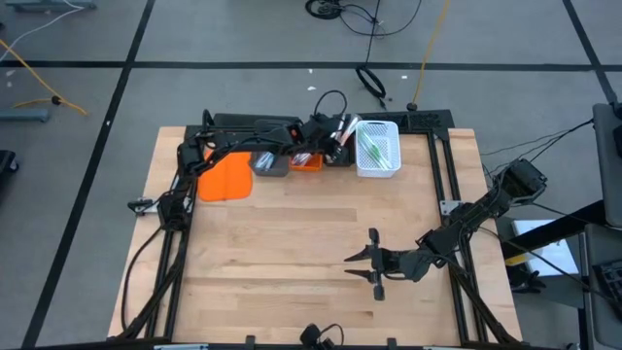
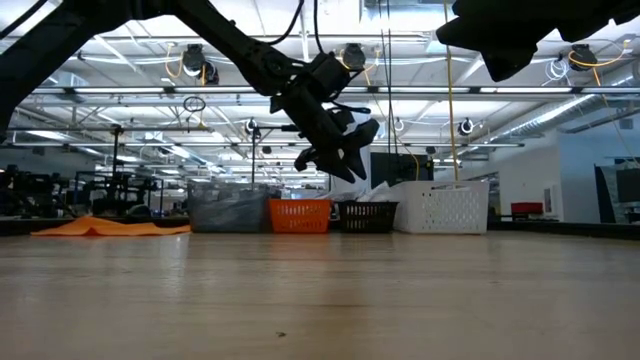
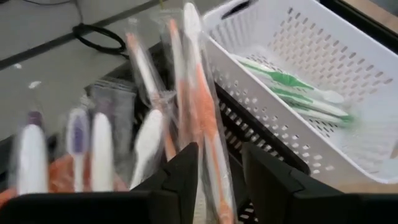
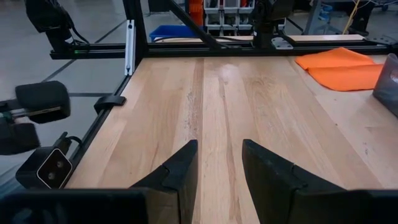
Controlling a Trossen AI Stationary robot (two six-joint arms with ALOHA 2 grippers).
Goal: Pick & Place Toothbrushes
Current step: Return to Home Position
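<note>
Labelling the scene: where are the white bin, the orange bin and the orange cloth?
white bin (image 2: 445, 210), low view, front wall.
orange bin (image 2: 300, 215), low view, front wall.
orange cloth (image 1: 225, 180), high view, its middle.

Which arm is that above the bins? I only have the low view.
Observer: The left one. From above, the left gripper sits over the black bin.
Operator: Holding anything?
Observer: It doesn't look like it. The left wrist view shows its fingers apart, with the orange toothbrushes in the bin beyond them.
Operator: What's in the white bin?
Observer: Green toothbrushes, lying inside the white bin. The right gripper is open over bare table, well away from the bins.
</note>
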